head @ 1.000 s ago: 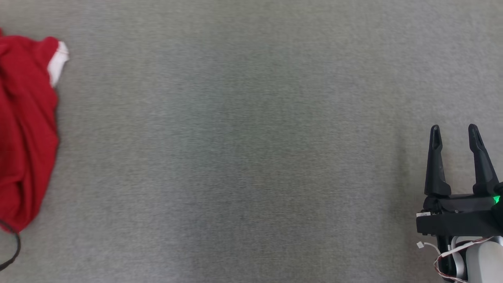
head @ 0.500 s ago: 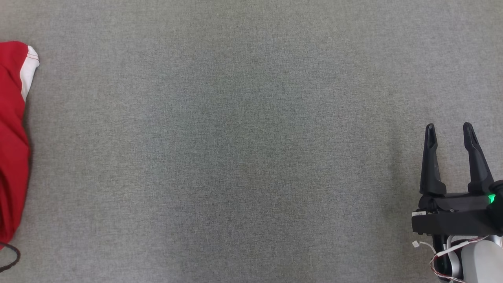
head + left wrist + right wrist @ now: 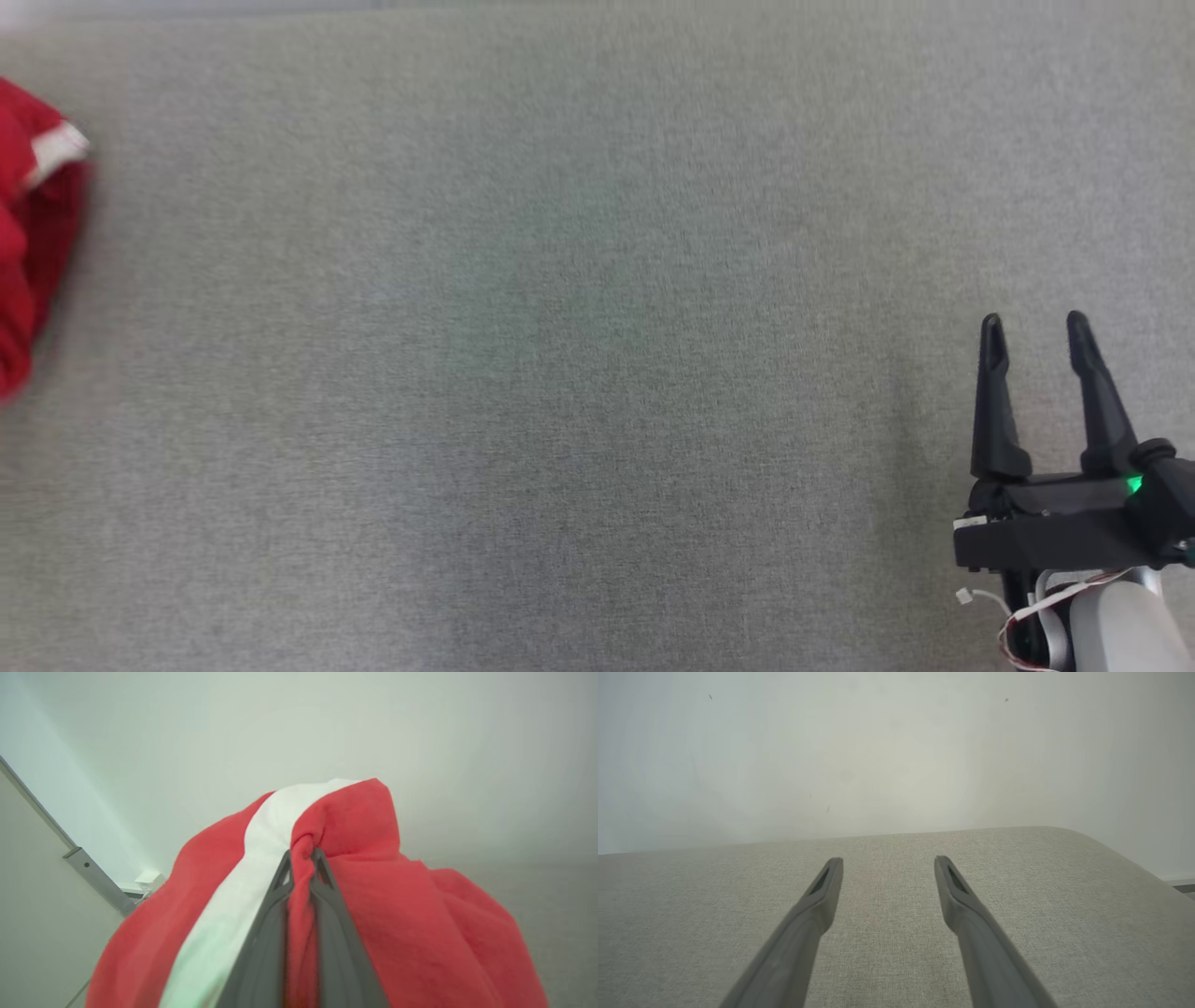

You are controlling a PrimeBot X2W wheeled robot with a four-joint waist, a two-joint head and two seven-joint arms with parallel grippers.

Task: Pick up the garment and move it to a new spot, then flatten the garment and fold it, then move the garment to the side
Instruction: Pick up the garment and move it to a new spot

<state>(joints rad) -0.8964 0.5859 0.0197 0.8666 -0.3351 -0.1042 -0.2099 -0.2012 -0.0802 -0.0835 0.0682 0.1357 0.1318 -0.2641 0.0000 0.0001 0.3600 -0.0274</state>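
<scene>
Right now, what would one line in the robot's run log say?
stage: pickup | left pincer: shut on red garment | right pincer: open, empty | under it: grey surface

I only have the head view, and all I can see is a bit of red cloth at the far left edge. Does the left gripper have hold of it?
Observer: Yes. In the left wrist view the left gripper is shut on a bunched fold of the red garment.
Operator: Where on the garment is that pinch?
Observer: Right beside its white band, which runs up along one finger in that view.
Operator: What is ahead of the right gripper?
Observer: In the right wrist view the right gripper is open and points across the grey fabric surface toward its far edge, with a pale wall behind.
</scene>
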